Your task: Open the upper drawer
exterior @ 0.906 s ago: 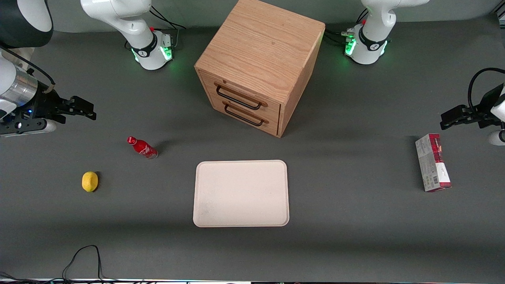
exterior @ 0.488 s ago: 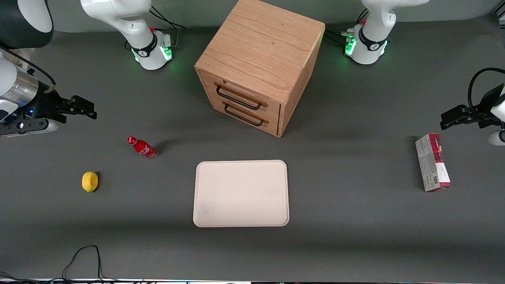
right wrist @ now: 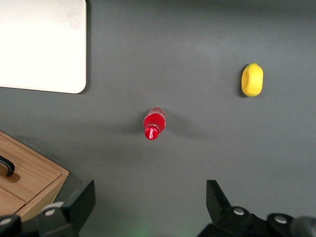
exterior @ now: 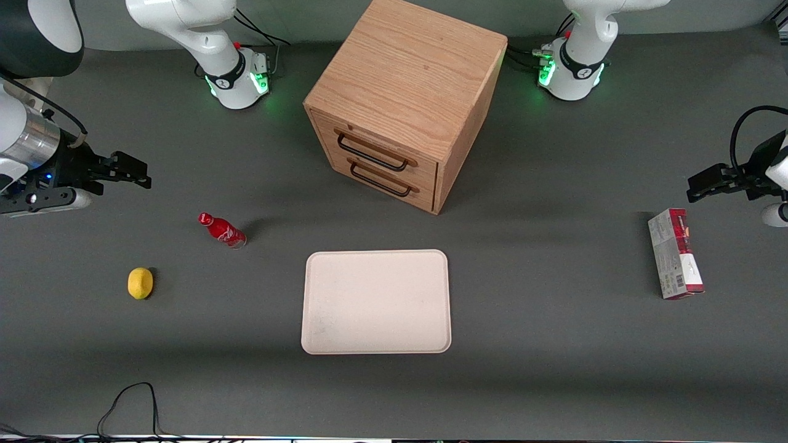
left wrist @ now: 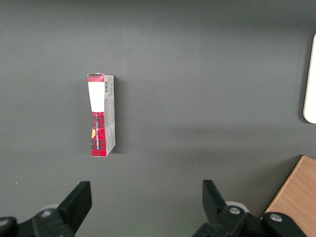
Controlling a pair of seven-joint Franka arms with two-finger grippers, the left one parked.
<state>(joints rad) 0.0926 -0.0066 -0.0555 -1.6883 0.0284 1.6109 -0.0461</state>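
Upper drawer (exterior: 373, 149) stays closed (claw (exterior: 135, 173), spread, has barely crept up).

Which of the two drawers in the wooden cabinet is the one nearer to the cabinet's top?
The upper drawer, directly under the cabinet top; the lower drawer sits beneath it. Both are shut. The gripper hangs open toward the working arm's end.
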